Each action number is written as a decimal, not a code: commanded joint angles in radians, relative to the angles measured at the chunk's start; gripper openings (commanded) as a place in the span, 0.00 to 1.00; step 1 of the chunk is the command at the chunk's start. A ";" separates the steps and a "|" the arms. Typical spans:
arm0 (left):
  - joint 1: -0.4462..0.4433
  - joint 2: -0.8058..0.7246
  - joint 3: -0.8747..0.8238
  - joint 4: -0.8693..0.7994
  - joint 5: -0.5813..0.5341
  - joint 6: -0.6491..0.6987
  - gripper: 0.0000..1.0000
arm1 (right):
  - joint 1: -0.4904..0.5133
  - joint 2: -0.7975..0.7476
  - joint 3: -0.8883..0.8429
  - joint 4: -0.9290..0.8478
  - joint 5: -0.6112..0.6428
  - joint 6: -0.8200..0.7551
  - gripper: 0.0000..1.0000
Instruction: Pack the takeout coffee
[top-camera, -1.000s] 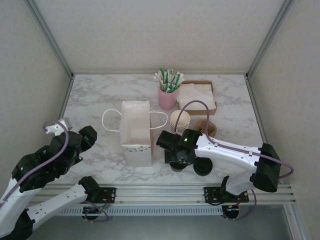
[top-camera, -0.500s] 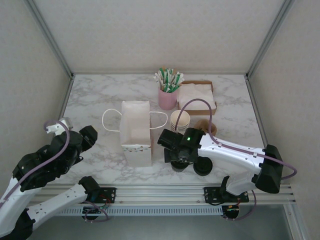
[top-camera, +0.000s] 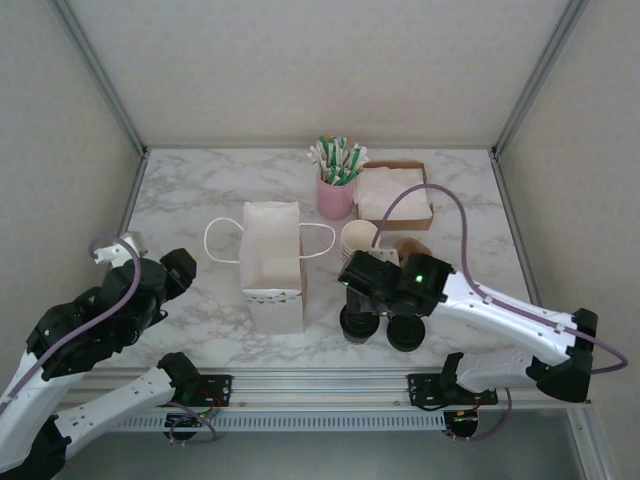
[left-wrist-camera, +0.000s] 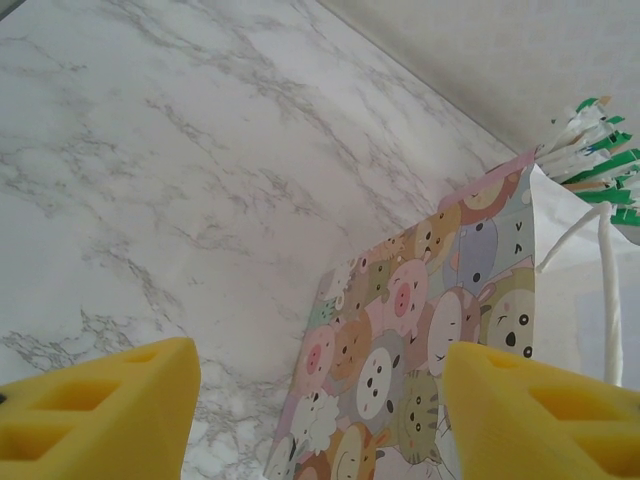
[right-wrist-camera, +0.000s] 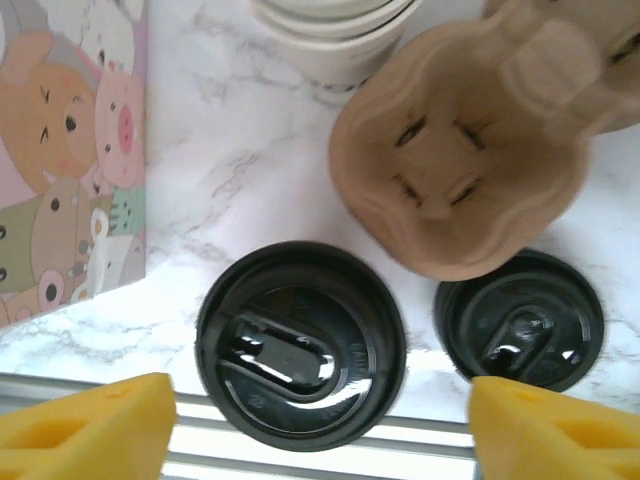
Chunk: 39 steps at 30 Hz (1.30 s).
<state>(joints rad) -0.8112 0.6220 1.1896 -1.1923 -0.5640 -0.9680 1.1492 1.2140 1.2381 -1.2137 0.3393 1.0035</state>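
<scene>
The takeout coffee (right-wrist-camera: 300, 345), a paper cup under a round black lid, stands near the table's front edge (top-camera: 358, 322). My right gripper (right-wrist-camera: 320, 440) hangs open straight above it, its yellow fingertips (right-wrist-camera: 85, 430) wide apart on either side and clear of the lid. From the top view the right gripper (top-camera: 368, 285) sits just behind the cup. My left gripper (left-wrist-camera: 320, 420) is open with nothing in it, facing the animal-print side of the paper bag (left-wrist-camera: 430, 340). It hovers left of the bag (top-camera: 175, 272).
A loose black lid (right-wrist-camera: 520, 320) lies right of the coffee. The brown pulp carrier (right-wrist-camera: 460, 190) and a stack of lidless cups (right-wrist-camera: 335, 30) stand behind. The white paper bag (top-camera: 272, 265) stands open at centre. A pink straw cup (top-camera: 335, 195) and a napkin box (top-camera: 395, 195) sit further back.
My right arm has swung its elbow out to the right, and its gripper has shifted slightly right above the lidded cup. The left arm has not moved.
</scene>
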 joint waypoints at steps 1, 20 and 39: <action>-0.009 0.002 0.022 0.013 -0.038 0.009 0.65 | -0.066 -0.079 -0.010 -0.074 0.079 0.032 0.62; -0.009 -0.004 0.010 0.007 -0.042 0.004 0.65 | -0.483 -0.227 -0.452 0.321 -0.218 0.015 0.57; -0.010 0.005 0.007 0.000 -0.032 0.003 0.65 | -0.647 -0.049 -0.495 0.400 -0.149 -0.237 0.42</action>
<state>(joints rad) -0.8112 0.6220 1.1896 -1.1870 -0.5823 -0.9657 0.5373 1.1572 0.7494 -0.8028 0.1452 0.8551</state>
